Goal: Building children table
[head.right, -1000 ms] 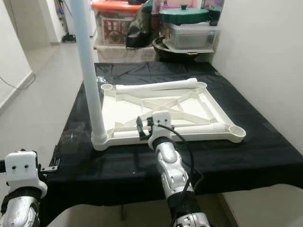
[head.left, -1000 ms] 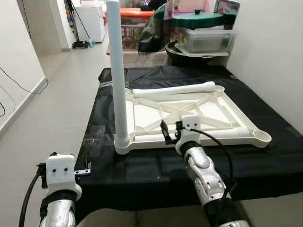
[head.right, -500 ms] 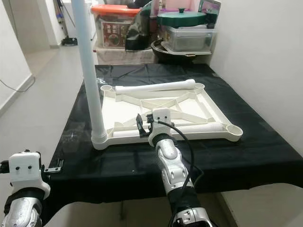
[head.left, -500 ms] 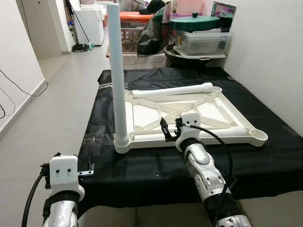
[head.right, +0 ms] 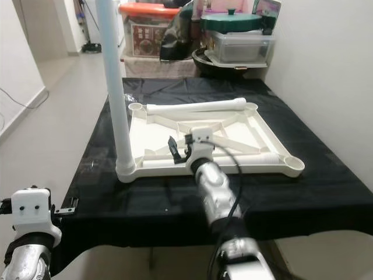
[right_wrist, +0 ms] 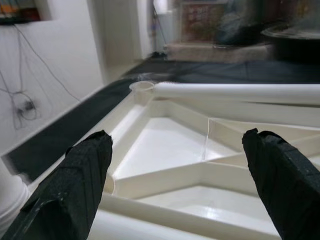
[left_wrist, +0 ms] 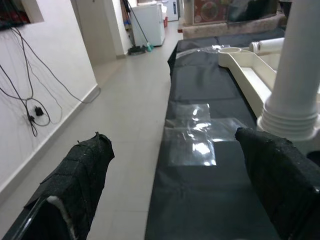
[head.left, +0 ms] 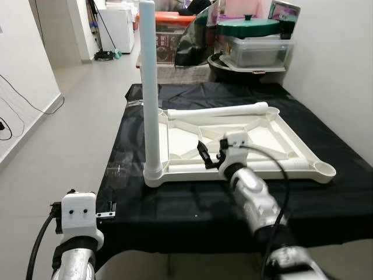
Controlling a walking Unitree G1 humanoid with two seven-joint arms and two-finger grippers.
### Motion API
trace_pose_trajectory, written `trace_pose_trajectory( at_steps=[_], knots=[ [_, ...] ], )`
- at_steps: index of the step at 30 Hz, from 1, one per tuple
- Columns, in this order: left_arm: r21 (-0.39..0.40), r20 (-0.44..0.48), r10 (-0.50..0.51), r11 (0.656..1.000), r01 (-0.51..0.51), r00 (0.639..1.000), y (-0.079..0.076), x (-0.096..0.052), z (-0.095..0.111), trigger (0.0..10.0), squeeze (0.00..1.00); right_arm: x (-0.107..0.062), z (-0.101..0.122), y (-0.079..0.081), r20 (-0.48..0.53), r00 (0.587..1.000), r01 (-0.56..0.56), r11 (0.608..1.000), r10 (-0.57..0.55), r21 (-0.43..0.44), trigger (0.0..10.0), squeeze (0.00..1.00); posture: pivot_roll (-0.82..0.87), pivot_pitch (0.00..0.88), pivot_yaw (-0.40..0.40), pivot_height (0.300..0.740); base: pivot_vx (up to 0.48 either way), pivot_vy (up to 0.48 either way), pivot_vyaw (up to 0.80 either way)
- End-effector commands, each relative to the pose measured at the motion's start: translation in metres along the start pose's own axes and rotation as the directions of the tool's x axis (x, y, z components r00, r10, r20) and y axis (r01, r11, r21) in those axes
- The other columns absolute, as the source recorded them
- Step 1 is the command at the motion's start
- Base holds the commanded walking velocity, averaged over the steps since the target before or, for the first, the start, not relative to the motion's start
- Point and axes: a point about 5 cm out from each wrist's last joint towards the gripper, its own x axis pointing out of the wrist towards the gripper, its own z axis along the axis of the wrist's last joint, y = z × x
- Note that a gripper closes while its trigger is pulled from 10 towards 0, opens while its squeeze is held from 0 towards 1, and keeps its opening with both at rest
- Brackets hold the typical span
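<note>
Right gripper: its 2 black fingers stand apart and grip nothing. They hover over the near rail of the white table frame, which lies upside down on the tabletop under a black cloth. Just below and ahead of the fingers lies 1 loose leg along that rail; beyond them, past the frame's ribs, a 2nd loose leg lies along the far rail. To the fingers' left, 1 leg stands upright in the near left corner socket. The near right socket is open.

Compared with 1 s ago, the right arm has moved only a little, so the fingers sit slightly higher above the near loose leg; the camera has also shifted, while the frame and legs appear unmoved. This suggests the step in hand is a pick of the 2nd leg; 3 of 4 legs remain to be fitted.

Left gripper: fingers apart and empty, well above the tabletop's near left edge, the upright leg's base just ahead of them.
</note>
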Motion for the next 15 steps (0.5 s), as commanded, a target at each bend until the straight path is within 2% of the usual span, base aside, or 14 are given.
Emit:
trace_pose_trajectory(
  at_steps=[1, 3, 4, 5, 6, 7, 8, 11, 12, 13, 14, 15],
  knots=[
    [-0.004, -0.026, -0.013, 1.0, 0.013, 1.0, -0.002, -0.002, -0.006, 10.0, 0.0, 0.002, 0.0, 0.002, -0.013, 0.996, -0.083, 0.996, 0.083, 0.035, 10.0, 0.0, 0.03, 0.0, -0.031, 0.74, 0.0, 0.0, 0.0],
    [-0.009, -0.026, -0.019, 1.0, 0.019, 0.999, -0.003, -0.002, -0.006, 10.0, 0.0, 0.002, 0.004, -0.001, -0.019, 0.992, -0.126, 0.991, 0.127, 0.038, 10.0, 0.0, 0.03, 0.0, -0.031, 0.74, 0.0, 0.0, 0.0],
    [-0.01, -0.027, -0.024, 1.0, 0.023, 0.999, -0.004, -0.003, -0.006, 10.0, 0.0, 0.003, 0.009, -0.002, -0.014, 0.986, -0.163, 0.986, 0.164, 0.034, 10.0, 0.88, 0.04, 0.0, -0.036, 0.74, 0.0, 0.0, 0.0],
    [-0.02, -0.027, -0.028, 0.999, 0.028, 0.999, -0.005, -0.005, -0.006, 10.0, 0.0, 0.006, 0.015, 0.0, -0.001, 0.978, -0.209, 0.977, 0.21, 0.028, 10.0, 1.0, 0.04, 0.0, -0.037, 0.74, 0.0, 0.0, 0.0],
    [-0.025, -0.026, -0.036, 0.999, 0.036, 0.999, -0.006, -0.007, -0.005, 10.0, 0.0, 0.009, 0.019, 0.004, 0.001, 0.966, -0.26, 0.965, 0.26, 0.013, 10.0, 1.0, 0.05, 0.002, -0.043, 0.74, 0.0, 0.0, 0.0],
    [-0.025, -0.026, -0.036, 0.999, 0.036, 0.999, -0.006, -0.007, -0.005, 10.0, 0.0, 0.009, 0.019, 0.004, 0.001, 0.966, -0.26, 0.965, 0.26, 0.013, 10.0, 1.0, 0.05, 0.002, -0.043, 0.74, 0.0, 0.0, 0.0],
    [-0.043, -0.023, -0.052, 0.998, 0.051, 0.998, -0.009, -0.009, -0.004, 10.0, 0.0, 0.013, 0.024, 0.01, 0.006, 0.948, -0.319, 0.948, 0.319, 0.012, 10.0, 1.0, 0.05, 0.006, -0.044, 0.74, 0.0, 0.0, 0.0],
    [-0.052, -0.02, -0.066, 0.997, 0.064, 0.998, -0.011, -0.012, -0.003, 10.0, 0.0, 0.015, 0.026, 0.015, 0.003, 0.93, -0.367, 0.93, 0.367, 0.004, 10.0, 1.0, 0.05, 0.018, -0.044, 0.74, 0.0, 0.0, 0.0],
    [-0.06, -0.021, -0.08, 0.995, 0.078, 0.997, -0.013, -0.015, -0.002, 10.0, 0.0, 0.018, 0.027, 0.023, 0.0, 0.906, -0.423, 0.906, 0.423, 0.002, 10.0, 0.35, 0.05, 0.025, -0.047, 0.74, 0.0, 0.0, 0.0],
    [-0.06, -0.021, -0.08, 0.995, 0.078, 0.997, -0.013, -0.015, -0.002, 10.0, 0.0, 0.018, 0.027, 0.023, 0.0, 0.906, -0.423, 0.906, 0.423, 0.002, 10.0, 0.35, 0.05, 0.025, -0.047, 0.74, 0.0, 0.0, 0.0],
    [-0.066, -0.022, -0.088, 0.994, 0.086, 0.996, -0.015, -0.018, -0.002, 10.0, 0.0, 0.019, 0.028, 0.027, -0.002, 0.889, -0.458, 0.889, 0.458, 0.002, 10.0, 0.35, 0.05, 0.031, -0.047, 0.74, 0.0, 0.0, 0.0],
    [-0.069, -0.022, -0.095, 0.993, 0.093, 0.995, -0.016, -0.02, -0.001, 10.0, 0.0, 0.021, 0.029, 0.031, -0.001, 0.876, -0.483, 0.876, 0.483, -0.004, 10.0, 0.0, 0.06, 0.039, -0.046, 0.74, 0.0, 0.0, 0.0]
  ],
)
